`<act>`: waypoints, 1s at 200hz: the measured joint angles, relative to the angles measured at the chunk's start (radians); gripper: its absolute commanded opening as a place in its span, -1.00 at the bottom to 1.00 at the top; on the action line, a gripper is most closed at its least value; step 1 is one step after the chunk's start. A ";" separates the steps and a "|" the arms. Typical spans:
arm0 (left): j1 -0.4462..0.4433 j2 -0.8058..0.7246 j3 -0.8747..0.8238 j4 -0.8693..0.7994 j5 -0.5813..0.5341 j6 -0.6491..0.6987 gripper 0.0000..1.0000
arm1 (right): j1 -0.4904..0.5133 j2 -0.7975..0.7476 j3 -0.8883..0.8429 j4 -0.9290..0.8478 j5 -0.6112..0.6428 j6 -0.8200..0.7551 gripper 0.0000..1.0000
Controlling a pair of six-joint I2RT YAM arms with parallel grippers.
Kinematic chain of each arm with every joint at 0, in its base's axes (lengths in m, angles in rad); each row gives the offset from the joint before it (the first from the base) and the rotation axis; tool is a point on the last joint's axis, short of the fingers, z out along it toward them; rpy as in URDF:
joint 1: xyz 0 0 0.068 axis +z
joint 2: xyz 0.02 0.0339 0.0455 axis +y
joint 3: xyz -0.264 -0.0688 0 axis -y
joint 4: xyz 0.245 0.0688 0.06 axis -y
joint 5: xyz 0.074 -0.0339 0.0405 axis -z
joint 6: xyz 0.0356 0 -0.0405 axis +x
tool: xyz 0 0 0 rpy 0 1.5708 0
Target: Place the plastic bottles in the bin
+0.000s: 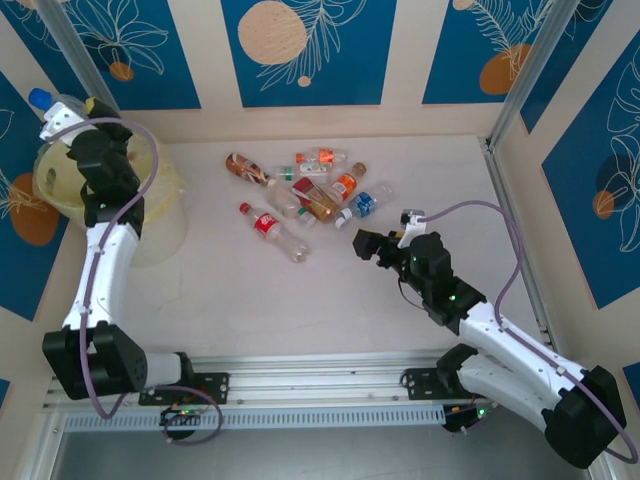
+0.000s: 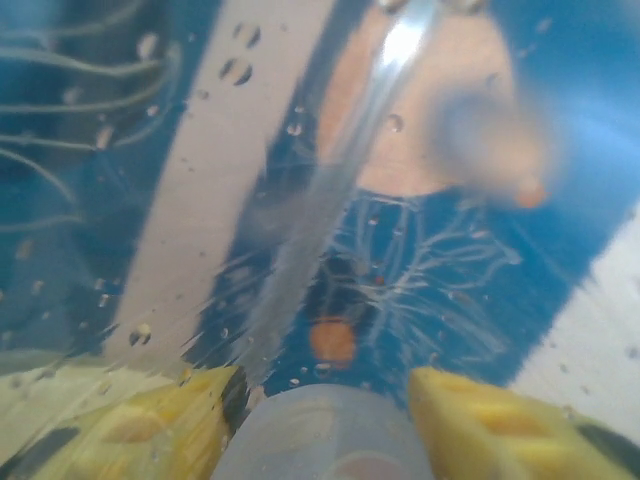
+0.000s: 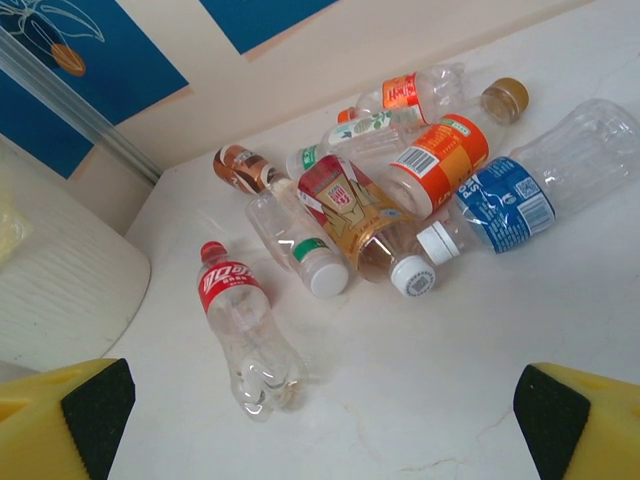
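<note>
The bin (image 1: 165,220) stands at the far left, close against the left wall, its mouth open upward. The loose plastic bottles (image 1: 310,190) lie in a heap at the far middle of the table (image 1: 300,310), near the back wall but apart from it. A red-labelled bottle (image 1: 268,226) lies just left and near of the heap. Bare tabletop runs between bin and heap, along the whole near side, and right of the heap up to the metal rail (image 1: 515,230).

The left gripper (image 1: 68,125) hangs over the bin's far-left rim, narrowly clamped on a clear blue-capped bottle (image 1: 42,98), with its yellow fingers (image 2: 170,425) pressing on either side. The right gripper (image 1: 385,233) hovers well above the table, just right and near of the heap, jaws spread wide and empty.
</note>
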 measured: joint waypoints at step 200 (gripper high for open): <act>-0.003 0.192 0.011 -0.082 0.092 -0.166 0.38 | -0.005 0.150 0.069 0.001 -0.085 0.000 0.99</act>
